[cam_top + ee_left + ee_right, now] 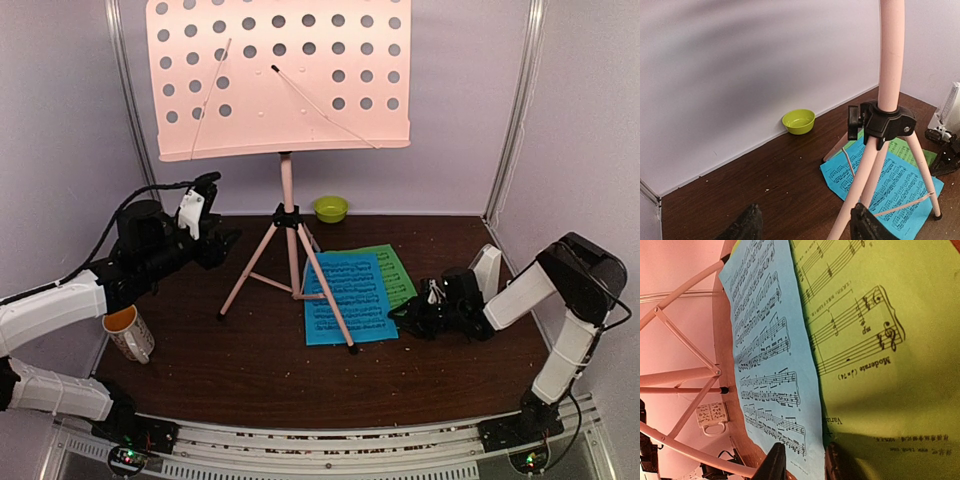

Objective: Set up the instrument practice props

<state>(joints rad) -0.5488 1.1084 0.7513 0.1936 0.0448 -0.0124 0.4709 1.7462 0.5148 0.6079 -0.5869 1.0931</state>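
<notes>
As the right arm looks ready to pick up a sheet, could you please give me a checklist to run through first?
1. Right gripper at blue sheet edge: ok.
2. Jaws shut on it: not ok, gap shows.
3. Green sheet left out of grip: cannot tell.
4. Music stand upright: ok.
5. Stand leg off blue sheet: not ok, crosses over it.
6. Left gripper open, empty: ok.

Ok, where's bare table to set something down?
Widest: the near strip of table between the mug and the blue sheet. Smaller: back right, between the bowl and the right arm. Crowded: the middle, where the stand's legs cross the blue sheet and the right end effector sits at its edge.
</notes>
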